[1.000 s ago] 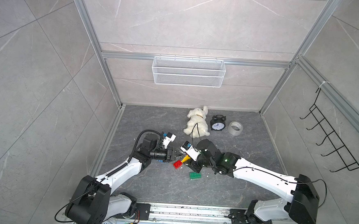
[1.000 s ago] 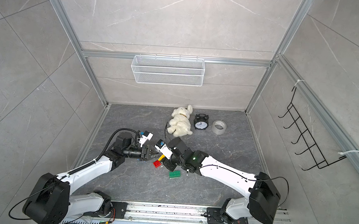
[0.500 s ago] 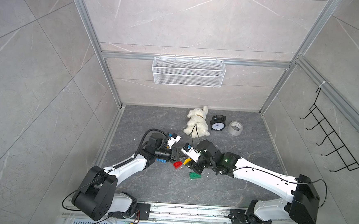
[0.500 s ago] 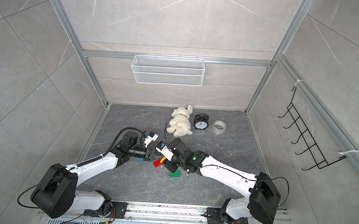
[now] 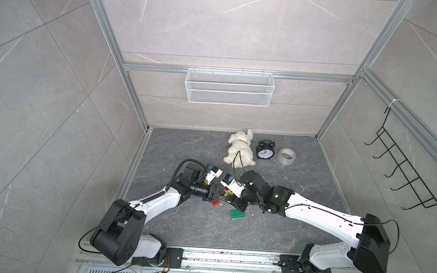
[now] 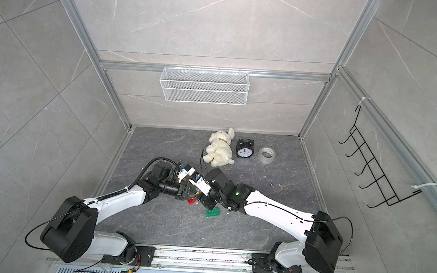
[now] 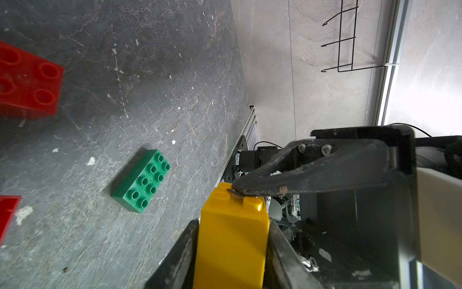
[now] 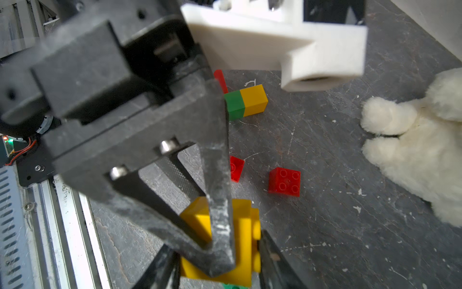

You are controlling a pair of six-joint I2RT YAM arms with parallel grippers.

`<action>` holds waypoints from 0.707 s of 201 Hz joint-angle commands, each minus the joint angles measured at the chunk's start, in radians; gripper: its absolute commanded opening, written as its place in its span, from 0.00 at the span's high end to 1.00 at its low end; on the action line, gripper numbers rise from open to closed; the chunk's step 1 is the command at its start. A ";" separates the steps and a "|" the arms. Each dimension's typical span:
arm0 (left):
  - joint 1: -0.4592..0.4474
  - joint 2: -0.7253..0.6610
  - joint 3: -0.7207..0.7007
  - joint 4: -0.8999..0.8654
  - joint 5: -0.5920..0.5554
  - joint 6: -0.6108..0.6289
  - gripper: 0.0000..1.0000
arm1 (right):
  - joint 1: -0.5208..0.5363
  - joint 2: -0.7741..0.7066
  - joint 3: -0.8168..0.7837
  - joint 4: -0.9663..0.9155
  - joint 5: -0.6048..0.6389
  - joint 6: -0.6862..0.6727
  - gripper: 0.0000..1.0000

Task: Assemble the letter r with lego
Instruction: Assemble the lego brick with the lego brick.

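Your left arm has pushed in toward the right one over the last second, so the two black grippers now meet above the middle of the grey stone-patterned floor [image 5: 201, 232]. The left gripper [image 7: 232, 225] is clamped narrow on the flat sides of a chunky yellow plastic brick [image 7: 231, 252], held off the floor. The right gripper [image 8: 220, 250] pinches the same yellow plastic brick end to end, with one finger [image 7: 287, 180] pressed between the studs on its top.

On the back wall you have a white wire basket [image 5: 229, 91]. Near the back of the floor lies a white plush toy [image 5: 240, 150], a black alarm clock [image 5: 264, 152] just beside it and a roll of grey tape [image 5: 287, 156] next along.

A green eight-stud plastic brick [image 7: 141, 181] lies flat, studs up, near the grippers. From the right wrist you also see a green and yellow joined pair [image 8: 246, 103] on its side, a red four-stud brick [image 8: 284, 182] and a second red brick [image 8: 236, 168], partly hidden behind the left gripper.
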 commanded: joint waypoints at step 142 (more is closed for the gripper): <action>-0.038 -0.148 0.055 -0.117 -0.277 0.230 0.84 | -0.267 -0.086 0.051 0.055 -0.472 0.293 0.30</action>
